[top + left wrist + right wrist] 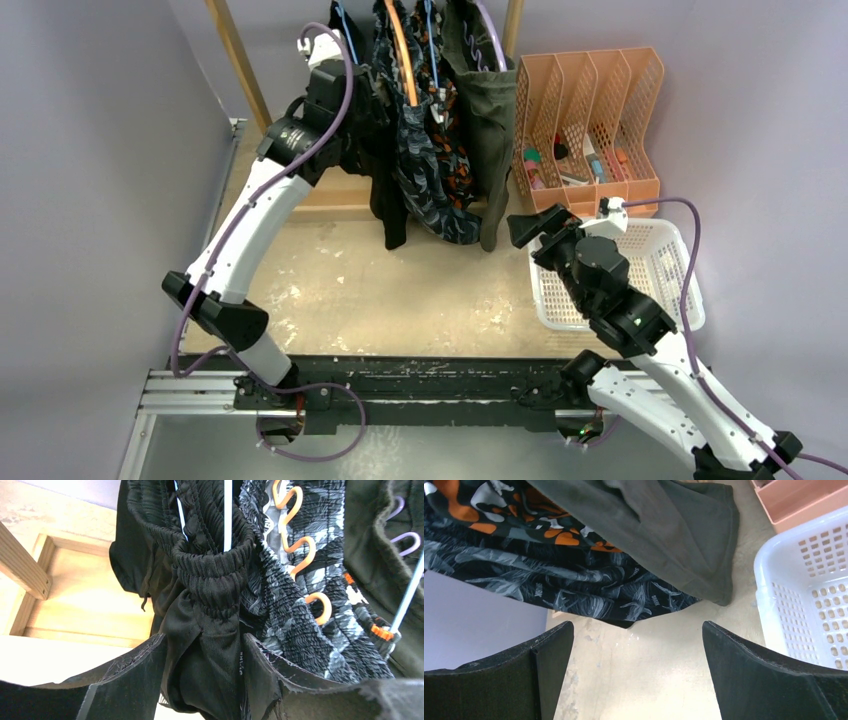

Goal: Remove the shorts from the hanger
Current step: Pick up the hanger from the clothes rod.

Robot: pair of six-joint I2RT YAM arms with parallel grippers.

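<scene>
Black plain shorts were recorded leftmost in a row of four pairs hung from a wooden rack, the gathered waistband bunched around a light blue hanger wire. The left pincer was set around their cloth below the waistband; the fabric filled the gap and touched both fingers, but whether it was clamped could not be told. Just beside them were listed the dark wavy-patterned shorts on an orange hanger, then the orange-blotched shorts, then the olive green shorts at the right end. All four hems were seen hanging just above the bench. The right pincer was held released, jaws wide with nothing between them, near a white basket. A peach file organiser was noted behind the basket.
</scene>
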